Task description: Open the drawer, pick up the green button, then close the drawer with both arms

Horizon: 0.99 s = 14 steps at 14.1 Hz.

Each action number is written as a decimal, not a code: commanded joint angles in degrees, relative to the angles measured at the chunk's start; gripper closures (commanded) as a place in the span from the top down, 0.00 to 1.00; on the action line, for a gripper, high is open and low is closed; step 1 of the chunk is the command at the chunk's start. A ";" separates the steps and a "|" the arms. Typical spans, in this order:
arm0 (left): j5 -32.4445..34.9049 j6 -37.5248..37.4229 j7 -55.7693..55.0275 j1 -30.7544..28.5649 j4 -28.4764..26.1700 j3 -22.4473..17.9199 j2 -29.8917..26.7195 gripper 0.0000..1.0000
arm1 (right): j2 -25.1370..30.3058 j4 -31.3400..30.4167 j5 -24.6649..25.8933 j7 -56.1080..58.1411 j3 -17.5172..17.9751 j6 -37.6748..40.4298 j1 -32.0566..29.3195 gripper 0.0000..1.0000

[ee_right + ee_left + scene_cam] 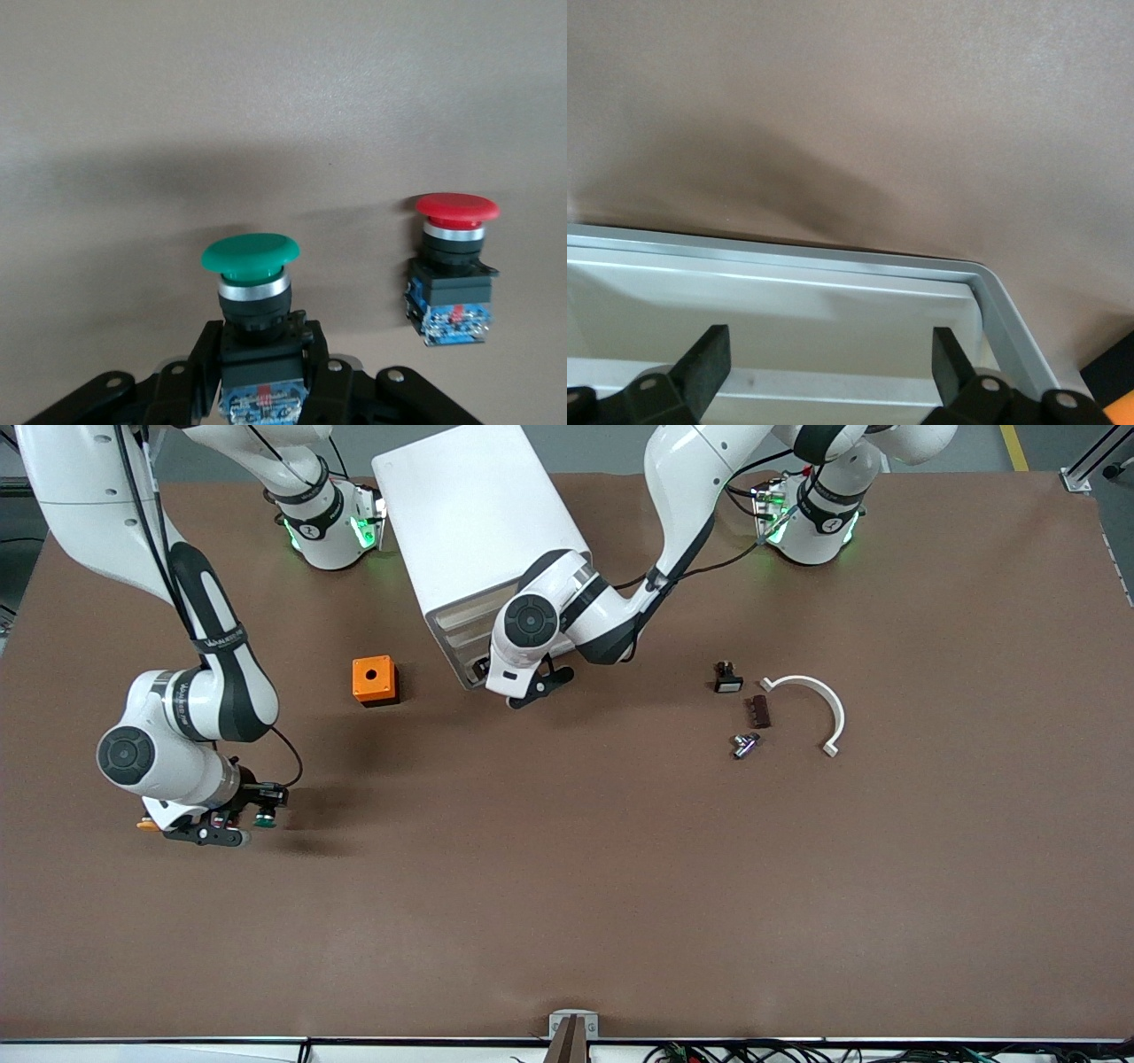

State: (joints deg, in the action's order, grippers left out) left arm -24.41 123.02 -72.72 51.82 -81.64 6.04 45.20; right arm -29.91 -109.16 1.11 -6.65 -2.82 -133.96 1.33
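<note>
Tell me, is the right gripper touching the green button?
Touching. The right wrist view shows the right gripper shut on the green button, fingers clamping its black body.

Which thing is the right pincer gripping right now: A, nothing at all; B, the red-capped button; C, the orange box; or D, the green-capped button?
D: in the right wrist view the right pincer is shut on the black body of the green-capped button, while the red-capped button stands apart on the table.

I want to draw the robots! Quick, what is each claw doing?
Left claw: open, holding nothing, at the cabinet's drawer.
Right claw: shut on the green button.
</note>
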 commanded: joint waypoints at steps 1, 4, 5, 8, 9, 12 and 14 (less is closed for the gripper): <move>-3.10 0.56 1.18 0.03 -0.54 0.64 -0.02 1.00 | -1.54 -0.09 0.83 0.24 0.27 -2.26 -0.28 0.13; -1.79 0.47 4.50 -2.06 -0.36 -0.23 -0.90 1.00 | -2.43 -0.09 0.74 -0.20 0.27 -3.06 -0.10 0.13; -0.57 0.47 7.57 -3.82 -0.19 -0.32 -1.07 1.00 | -2.60 0.00 0.65 -0.29 0.36 -3.15 0.07 0.14; 7.50 -0.32 16.62 -11.02 0.17 -0.23 -3.52 1.00 | -3.31 0.00 0.65 -0.38 0.36 -4.02 0.07 0.15; 10.40 -1.71 20.13 -13.83 0.25 -0.23 -4.67 1.00 | -3.40 -0.08 0.65 -0.38 0.36 -4.11 0.07 0.17; 14.47 -3.13 34.17 -21.74 0.25 -0.23 -6.43 1.00 | -3.31 0.00 0.65 -0.55 0.36 -3.59 0.07 1.00; 17.45 -3.13 43.58 -27.36 0.16 -0.23 -6.61 1.00 | -2.43 0.00 0.65 -0.64 0.36 -2.63 -0.02 1.00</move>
State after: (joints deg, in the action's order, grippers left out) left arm -9.86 120.31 -36.83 28.68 -80.14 5.21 39.78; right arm -33.36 -109.12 1.11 -6.66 -2.63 -137.53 1.41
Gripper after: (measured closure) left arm 0.000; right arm 0.344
